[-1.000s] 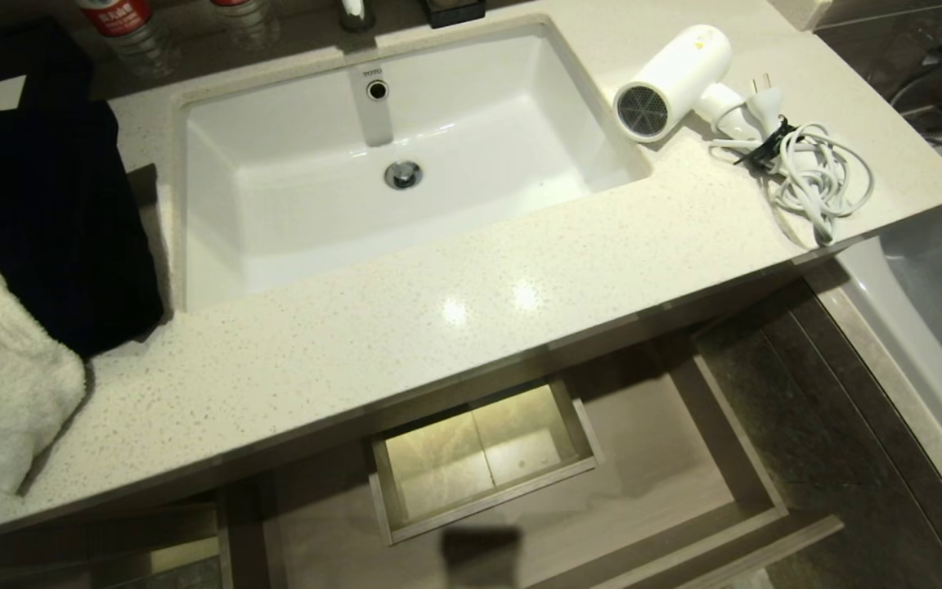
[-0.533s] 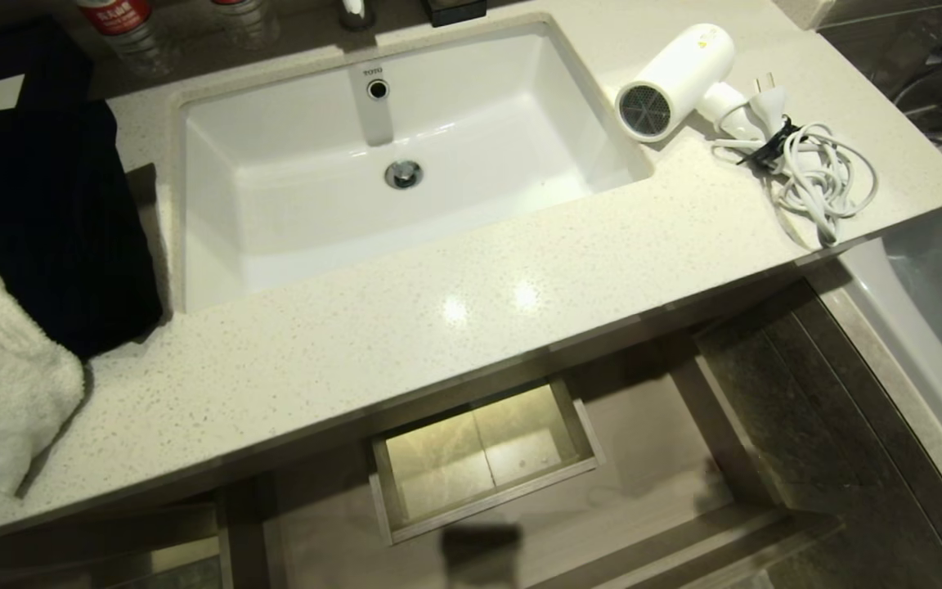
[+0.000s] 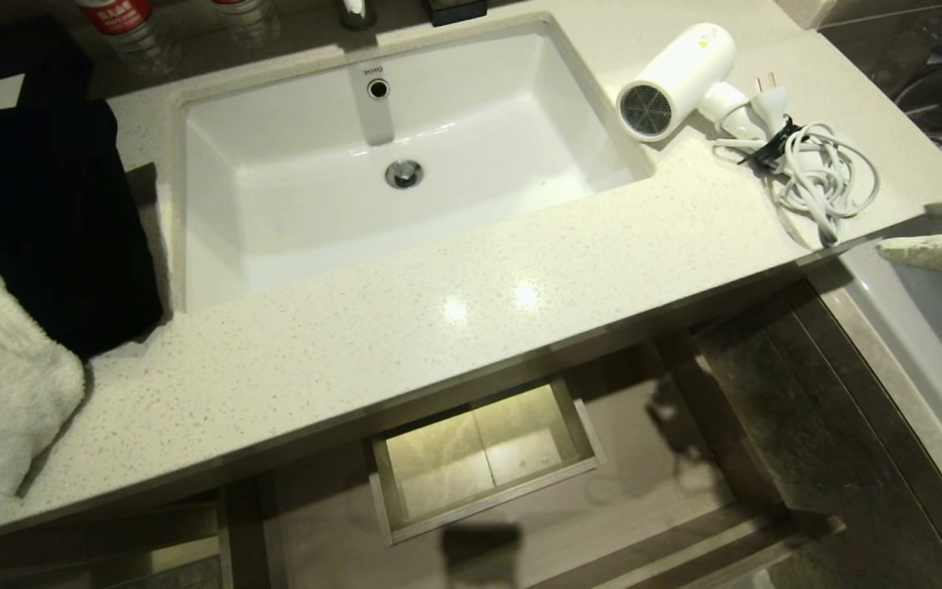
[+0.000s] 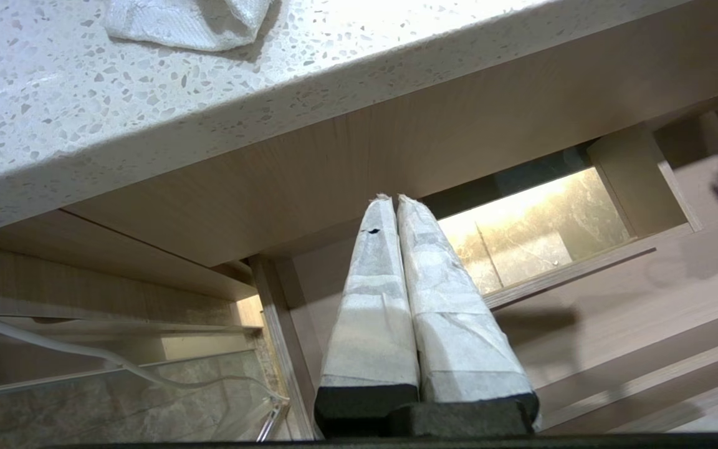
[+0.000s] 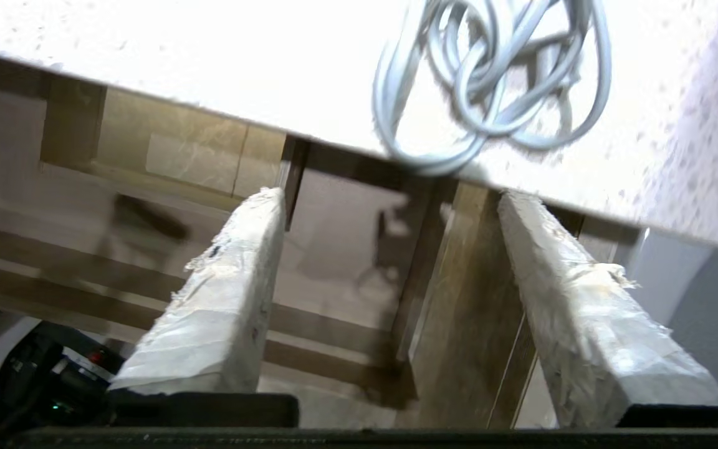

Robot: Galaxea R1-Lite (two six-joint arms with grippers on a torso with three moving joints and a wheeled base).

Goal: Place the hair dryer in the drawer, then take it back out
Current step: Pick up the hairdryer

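The right gripper [image 5: 384, 206] has its two fingers [image 5: 222, 299] far apart, and nothing is between them. The fingers are wrapped in white tape. In the head view, only the tips of this gripper [image 3: 941, 229] poke in from the right edge. The left gripper [image 4: 391, 201] has its two taped fingers [image 4: 371, 299] pressed flat together, holding nothing. It does not show in the head view.

Both grippers carry long tapering fingers wrapped in whitish, creased tape over black bases. Left gripper [image 4: 390, 199]: wrap smooth, one small dark nick near a tip. Right gripper [image 5: 390, 193]: wrap frayed and ragged along the finger edges; pale fingertips [image 3: 941, 249] in head view.
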